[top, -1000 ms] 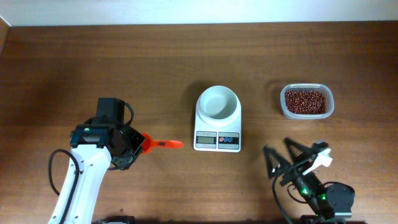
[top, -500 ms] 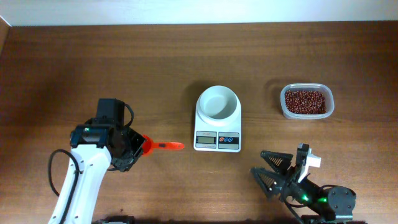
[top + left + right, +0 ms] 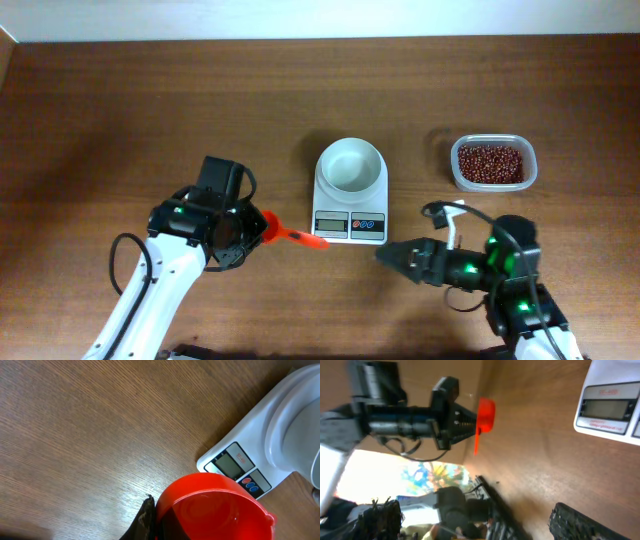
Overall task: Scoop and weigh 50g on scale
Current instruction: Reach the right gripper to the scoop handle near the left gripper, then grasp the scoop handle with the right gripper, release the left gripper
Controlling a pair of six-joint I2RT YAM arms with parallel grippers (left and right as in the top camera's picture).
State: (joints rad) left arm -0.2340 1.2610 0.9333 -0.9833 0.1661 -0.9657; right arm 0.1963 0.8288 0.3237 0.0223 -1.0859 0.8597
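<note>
The left claw (image 3: 256, 229) is clenched on an orange scoop (image 3: 298, 237), gripping it at the cup end. The thin handle points at the scale (image 3: 349, 214), which sits mid-desk (image 3: 150, 100). The right claw (image 3: 393, 255) is spread wide and holds nothing, just in front of the scale. The red-brown beans (image 3: 490, 162) lie in a clear tub (image 3: 456, 178) to the scale's right.

Orange scoop (image 3: 292, 236) and right pincer (image 3: 388, 254) both nearer the scale (image 3: 349, 226).
</note>
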